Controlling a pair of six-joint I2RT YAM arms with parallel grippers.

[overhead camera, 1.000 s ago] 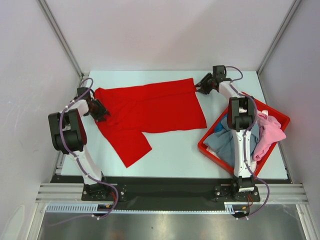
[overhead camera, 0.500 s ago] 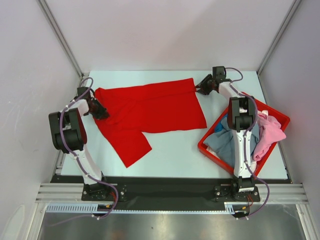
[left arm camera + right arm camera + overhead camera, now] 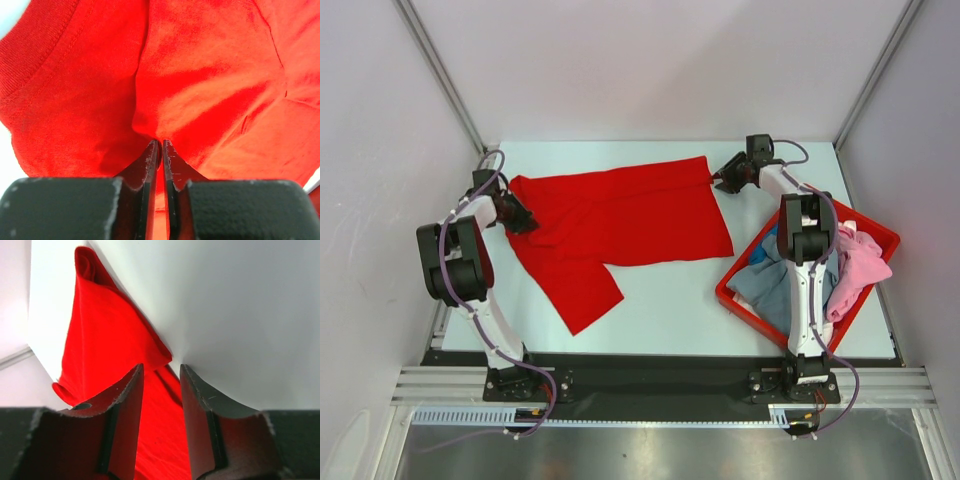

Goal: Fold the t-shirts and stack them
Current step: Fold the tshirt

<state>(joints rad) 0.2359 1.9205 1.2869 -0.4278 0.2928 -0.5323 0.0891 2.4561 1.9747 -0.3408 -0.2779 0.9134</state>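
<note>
A large red t-shirt point(image 3: 630, 215) lies spread on the pale table, one sleeve pointing toward the near edge. My left gripper point(image 3: 523, 222) sits at the shirt's left edge. In the left wrist view its jaws point(image 3: 161, 143) are shut on a pinched ridge of the red cloth point(image 3: 200, 75). My right gripper point(image 3: 716, 180) is at the shirt's far right corner. There its fingers point(image 3: 161, 369) stand open low over the table, with the folded-over corner of the red cloth point(image 3: 100, 340) lying between them. A grey-blue t-shirt point(image 3: 765, 285) and a pink t-shirt point(image 3: 860, 265) lie crumpled in the bin.
A rigid red bin point(image 3: 732, 268) stands at the right under the right arm, holding the other shirts. Grey walls close the table on the left, right and back. Bare table point(image 3: 670, 300) shows between the red shirt and the near edge.
My left gripper has closed on the red cloth at the shirt's left edge. The right gripper has stayed open at the far right corner, hardly moving.
</note>
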